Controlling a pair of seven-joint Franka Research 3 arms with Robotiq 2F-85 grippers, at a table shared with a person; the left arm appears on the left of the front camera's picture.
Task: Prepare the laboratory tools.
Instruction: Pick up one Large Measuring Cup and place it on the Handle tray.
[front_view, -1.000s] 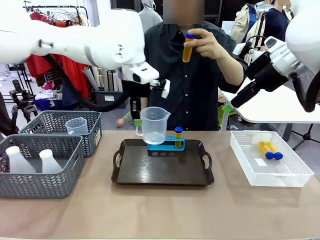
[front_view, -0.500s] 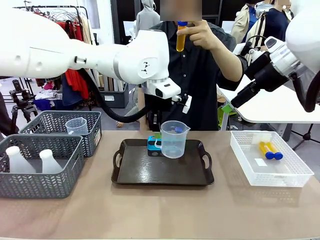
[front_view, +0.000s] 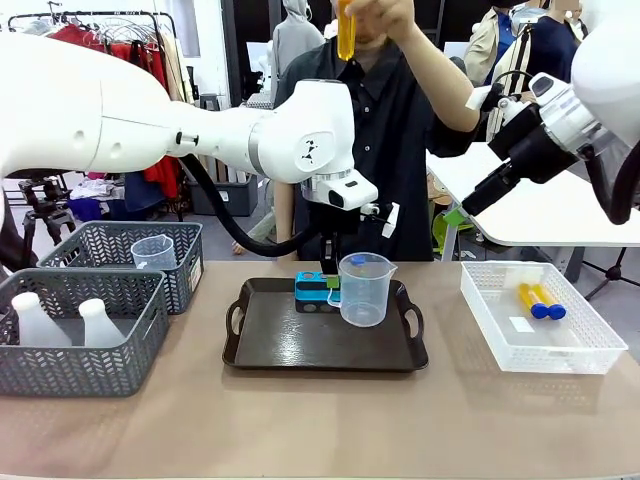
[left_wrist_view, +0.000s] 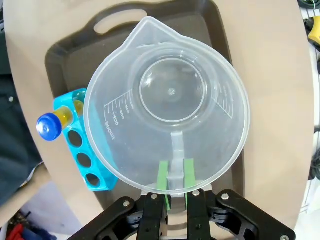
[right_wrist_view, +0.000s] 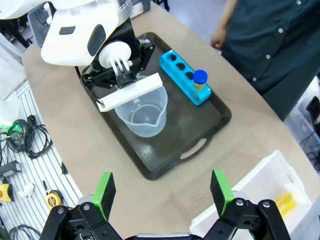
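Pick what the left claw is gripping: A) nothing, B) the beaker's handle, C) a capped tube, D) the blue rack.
B: the left claw is closed on the handle of the clear beaker, with its green pads on either side of it.
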